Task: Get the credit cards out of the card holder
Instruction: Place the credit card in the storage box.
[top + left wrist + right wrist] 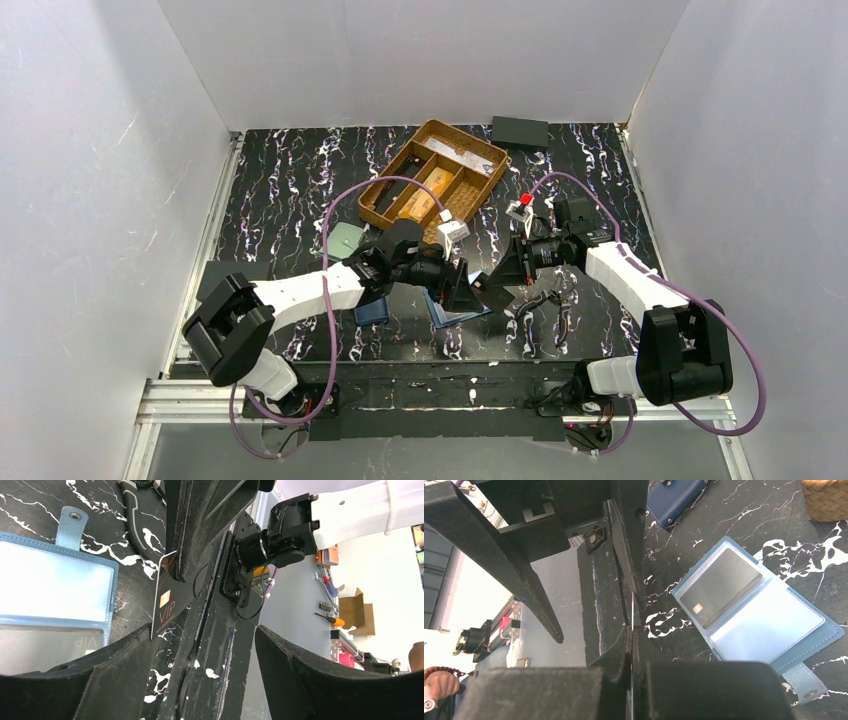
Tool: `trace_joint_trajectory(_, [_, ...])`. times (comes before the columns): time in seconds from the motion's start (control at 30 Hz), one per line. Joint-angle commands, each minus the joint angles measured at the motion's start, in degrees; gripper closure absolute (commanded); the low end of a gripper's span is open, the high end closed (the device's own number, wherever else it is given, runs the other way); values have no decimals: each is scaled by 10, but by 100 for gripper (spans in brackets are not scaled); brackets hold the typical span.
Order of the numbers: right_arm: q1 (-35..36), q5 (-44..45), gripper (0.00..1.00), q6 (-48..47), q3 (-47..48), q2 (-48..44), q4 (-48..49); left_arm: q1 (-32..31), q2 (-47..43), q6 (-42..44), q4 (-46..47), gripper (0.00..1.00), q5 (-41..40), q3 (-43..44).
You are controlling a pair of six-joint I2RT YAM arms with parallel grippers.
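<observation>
2 arms (300, 290) — white shells, black joints, purple cables (323, 245).

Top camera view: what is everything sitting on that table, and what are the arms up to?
card holder: 1, light blue, lying open, front middle
credit cards: 2, dark with orange print, one in the holder's pocket, one in the right jaws
navy wallet: 1, dark blue, left of the holder
green wallet: 1, pale green, near the basket
basket: 1, brown wicker, back middle
boxes: 2, dark, one at the back edge, one at the left edge
table: 1, black, white veins
left arm: 1, white and black, jaws open at the held card
right arm: 1, white and black, jaws shut on that card
</observation>
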Motion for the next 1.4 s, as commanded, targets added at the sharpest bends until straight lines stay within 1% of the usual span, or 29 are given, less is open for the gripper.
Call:
trace_joint_trajectory(0.0, [2, -12, 99, -6, 23, -12, 4, 12, -6, 33, -11, 31, -9, 23])
trace_joint_trajectory(0.13, [3, -19, 99, -7, 21, -11, 4, 27, -18, 35, -12, 34, -11, 14])
trace_joint_trajectory(0.33, [10, -23, 99, -7, 23, -2, 3, 27, 3, 33, -12, 46, 19, 34])
trace_joint_trajectory(0.43, [14, -21, 99, -8, 21, -3, 3, 27, 18, 32, -12, 56, 34, 49])
trace_joint_trajectory(0.57, [17, -13, 99, -9, 21, -2, 3, 27, 32, 28, -12, 72, 55, 63])
trace_joint_trajectory(0.63, [17, -11, 99, -10, 23, 1, 1, 27, 36, 27, -12, 84, 67, 67])
trace_joint_trajectory(0.7, [18, -11, 99, -13, 24, 4, -3, 27, 38, 27, -12, 100, 79, 67])
trace_joint_trajectory(0.8, [19, -9, 99, -22, 28, 6, -13, 27, 38, 26, -12, 100, 86, 62])
trace_joint_trajectory(0.9, [19, -1, 99, -31, 31, 4, -20, 27, 23, 18, -12, 100, 60, 47])
trace_joint_trajectory(0.93, [19, 9, 87, -34, 31, 2, -26, 28, 15, 15, -12, 100, 43, 37])
trace_joint_trajectory(0.97, [19, 19, 65, -38, 33, -1, -30, 30, 5, 11, -12, 100, 31, 27])
trace_joint_trajectory(1.07, [19, 55, 18, -63, 37, -22, -47, 36, -37, -11, -10, 100, -18, -13])
trace_joint_trajectory(1.1, [17, 71, 5, -67, 38, -31, -50, 40, -56, -21, -6, 100, -41, -32])
trace_joint_trajectory(1.13, [15, 85, 2, -69, 38, -40, -49, 44, -77, -41, 0, 100, -64, -52])
trace_joint_trajectory(1.23, [-21, 112, 2, -66, 41, -55, -42, 65, -160, -91, 16, 100, -164, -118])
trace_joint_trajectory(1.3, [-67, 100, 2, -52, 39, -51, -27, 90, -220, -120, 18, 100, -240, -153])
trace_joint_trajectory(1.37, [-108, 76, 2, -43, 40, -34, -16, 129, -275, -150, 19, 100, -307, -174])
